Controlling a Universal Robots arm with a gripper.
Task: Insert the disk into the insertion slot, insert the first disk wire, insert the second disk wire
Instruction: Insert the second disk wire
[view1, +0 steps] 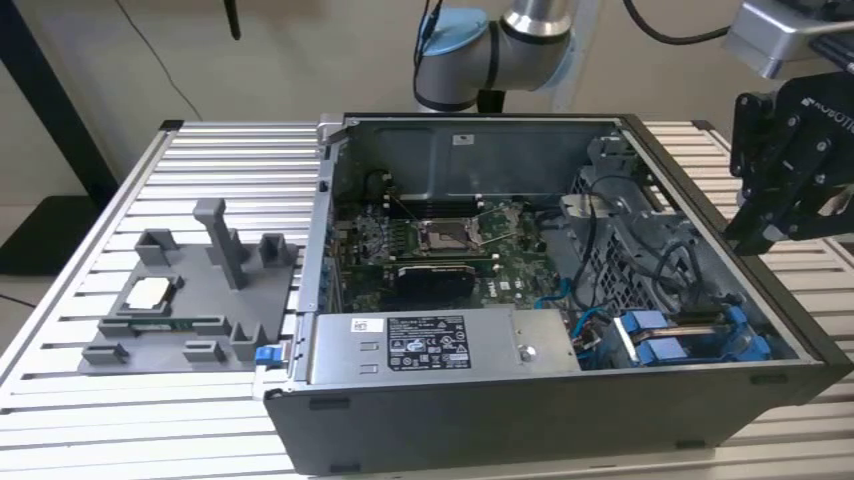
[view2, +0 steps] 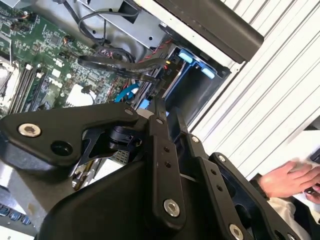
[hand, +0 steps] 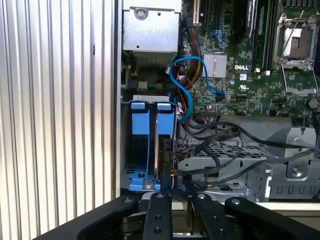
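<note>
Fingers (hand: 172, 200) pinched together, empty, above disk (hand: 152, 145) seated in insertion slot (hand: 131, 172). Risk: snagging black cables (hand: 220, 150) nearby.

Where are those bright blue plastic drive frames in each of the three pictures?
Exterior view: blue drive frames sit in the case's near corner, toward the exterior view's right.
First wrist view: they stand just beyond the hand.
Second wrist view: they peek out beside the case wall.
Shared landmark: the blue cable.
</note>
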